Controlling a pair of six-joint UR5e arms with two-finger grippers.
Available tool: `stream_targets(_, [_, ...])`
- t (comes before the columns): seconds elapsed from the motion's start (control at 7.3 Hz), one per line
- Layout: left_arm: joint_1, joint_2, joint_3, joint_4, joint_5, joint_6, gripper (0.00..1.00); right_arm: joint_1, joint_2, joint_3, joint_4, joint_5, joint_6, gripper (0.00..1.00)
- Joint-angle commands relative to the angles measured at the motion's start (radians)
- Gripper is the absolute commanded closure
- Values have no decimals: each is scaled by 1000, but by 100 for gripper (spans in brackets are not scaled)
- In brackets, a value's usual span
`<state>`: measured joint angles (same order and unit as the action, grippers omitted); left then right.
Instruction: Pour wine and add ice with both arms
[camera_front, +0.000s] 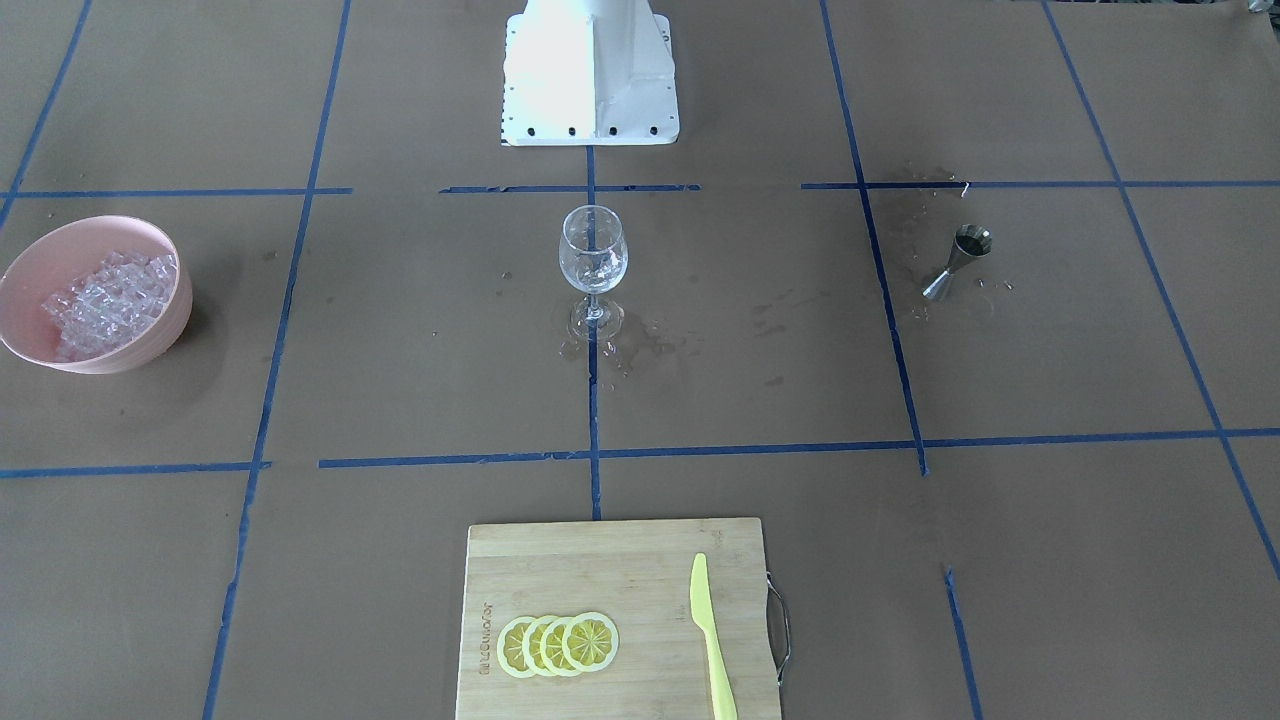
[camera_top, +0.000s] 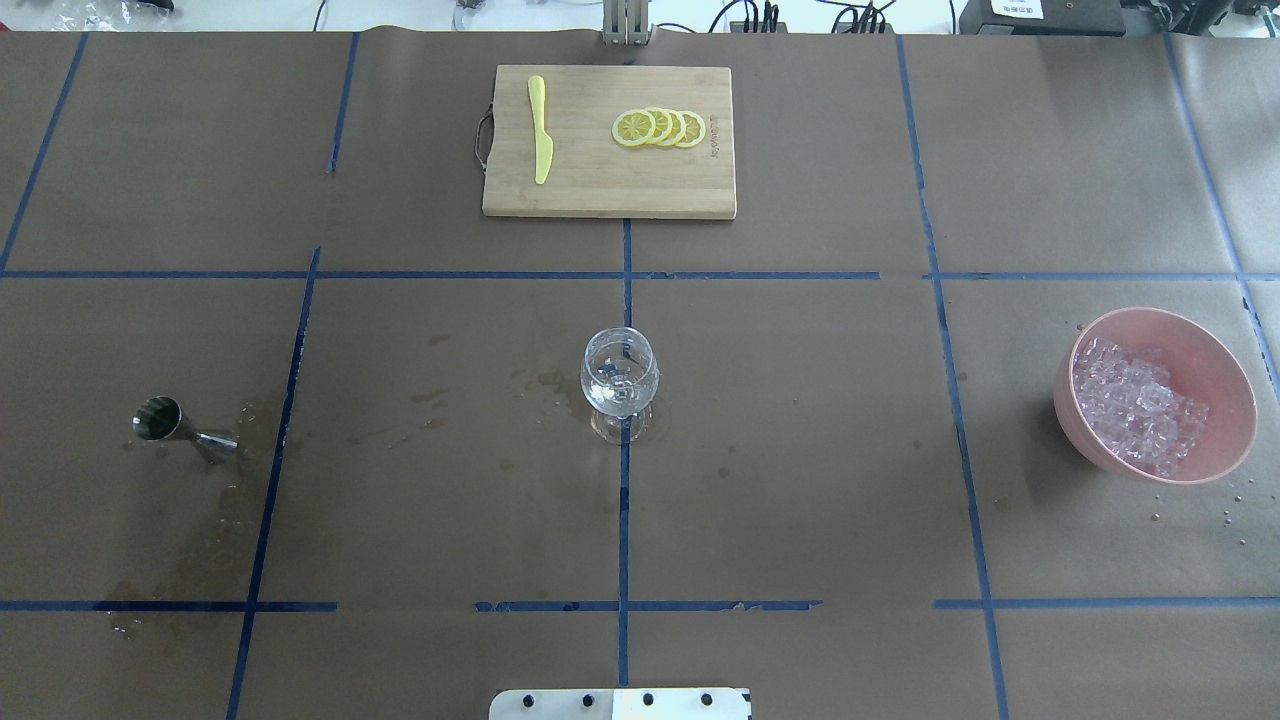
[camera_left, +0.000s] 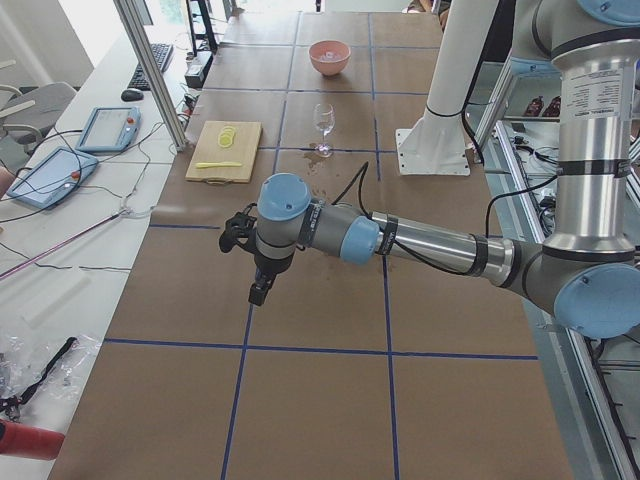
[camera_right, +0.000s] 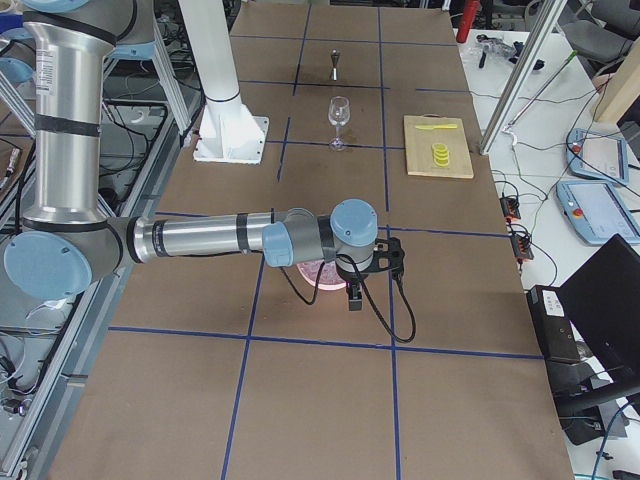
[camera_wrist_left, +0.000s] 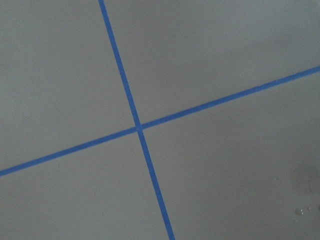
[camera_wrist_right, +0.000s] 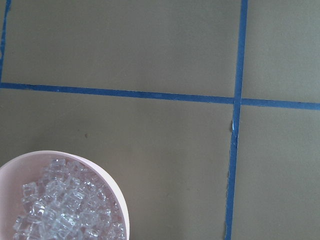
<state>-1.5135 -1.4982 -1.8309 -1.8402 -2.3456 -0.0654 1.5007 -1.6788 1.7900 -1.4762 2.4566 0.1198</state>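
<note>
Left arm (camera_left: 430, 243) and right arm (camera_right: 200, 238): grey metal tubes with light-blue joint caps, plus a white pedestal base (camera_front: 590, 75).
Brushed silver segments, black bands at each joint, large round blue caps at elbows and wrists. Black left gripper (camera_left: 258, 294) and right gripper (camera_right: 353, 300), each with a thin black cable looping from the wrist. Row of dark screw holes along the base plate's edge.

Side view, left arm (camera_left: 430, 245): upper link stands upright, elbow bent about square, forearm runs level and stretched outward. Its wrist (camera_left: 285, 205) is turned down, so the left gripper (camera_left: 259, 292) hangs pointing downward. Finger spacing not readable from this angle.

Opposite side view, right arm (camera_right: 210, 238): same posture, upright upper link, level forearm. The right gripper (camera_right: 353, 298) points down beneath the blue-capped joint. Finger spacing not readable here either.
</note>
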Motion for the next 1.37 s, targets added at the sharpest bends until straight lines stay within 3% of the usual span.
stream_targets(0.0, [143, 33, 4, -268, 22, -311, 0, 0, 1, 18, 1, 10, 0, 0])
stream_targets(0.14, [218, 42, -4, -348, 40, -459, 0, 0, -1, 25, 1, 10, -2, 0])
stream_targets(0.41, [375, 174, -66, -524, 228, -536, 0, 0, -1, 34, 1, 9, 0, 0])
stream_targets(0.55, [445, 190, -67, -580, 236, -632, 0, 0, -1, 35, 1, 9, 0, 0])
stream_targets(0.82, [643, 284, -65, -730, 386, -718, 7, 0, 1, 35, -1, 12, -2, 0])
stream_targets(0.96, [674, 326, -65, -845, 425, -726, 1, 0, -1, 34, -1, 12, -2, 0])
stream_targets(1.23, [751, 329, -65, -1000, 466, -773, 1, 0, 1, 43, -1, 13, 1, 0])
